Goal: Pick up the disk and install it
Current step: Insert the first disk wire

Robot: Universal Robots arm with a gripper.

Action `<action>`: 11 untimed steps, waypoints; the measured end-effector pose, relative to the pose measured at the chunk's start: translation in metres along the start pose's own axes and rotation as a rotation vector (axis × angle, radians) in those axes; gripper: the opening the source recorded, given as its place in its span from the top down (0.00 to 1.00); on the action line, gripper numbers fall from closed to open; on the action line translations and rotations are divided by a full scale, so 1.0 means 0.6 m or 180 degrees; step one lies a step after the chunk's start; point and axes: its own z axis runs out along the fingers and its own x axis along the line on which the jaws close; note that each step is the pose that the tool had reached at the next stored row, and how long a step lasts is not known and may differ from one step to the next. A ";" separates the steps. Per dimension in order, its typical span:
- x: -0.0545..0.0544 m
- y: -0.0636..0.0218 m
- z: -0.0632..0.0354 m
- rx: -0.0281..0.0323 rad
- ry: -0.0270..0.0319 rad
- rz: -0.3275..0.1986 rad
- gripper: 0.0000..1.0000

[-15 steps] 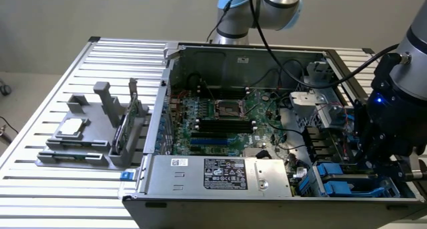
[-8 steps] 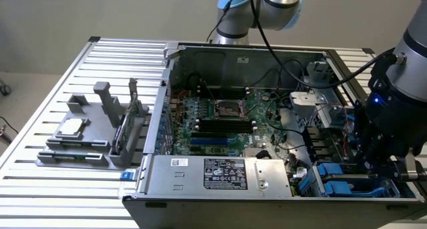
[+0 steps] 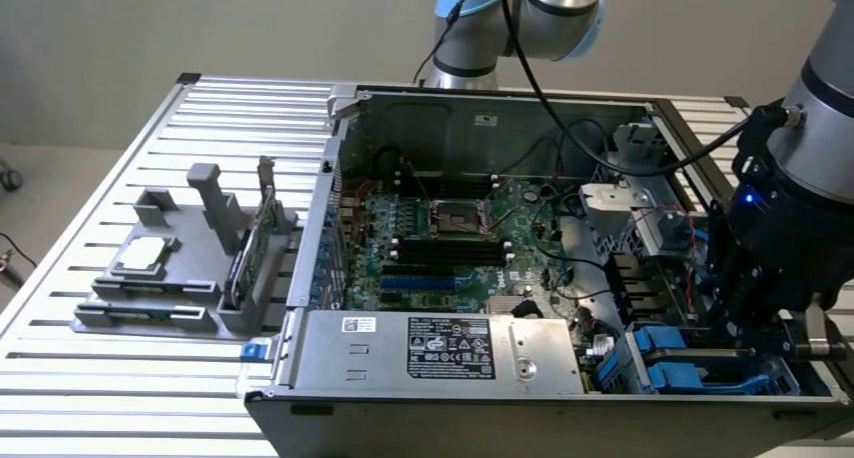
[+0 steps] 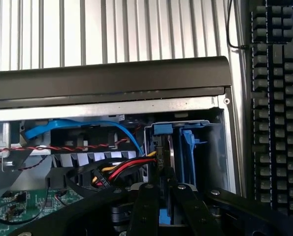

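Disk (image 4: 164,162) upright in the case's blue-framed drive bay (image 4: 190,147), apparently pinched between the narrowed end effector (image 4: 163,196) fingers.

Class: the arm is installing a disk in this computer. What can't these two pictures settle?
- Exterior view: the gripper's tips, hard to make out against its dark body.
- Wrist view: most of the disk, edge-on in the bay, its lower end behind the fingers.
- Both views: whether the disk is fully seated.

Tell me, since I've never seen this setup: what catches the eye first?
The open computer case on the slatted table, green motherboard exposed. At the exterior view's right, the gripper reaches into the drive bay, closed on the disk in its blue carrier.
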 end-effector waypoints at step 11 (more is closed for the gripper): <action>0.002 0.001 0.003 -0.0002 -0.0011 0.0051 0.84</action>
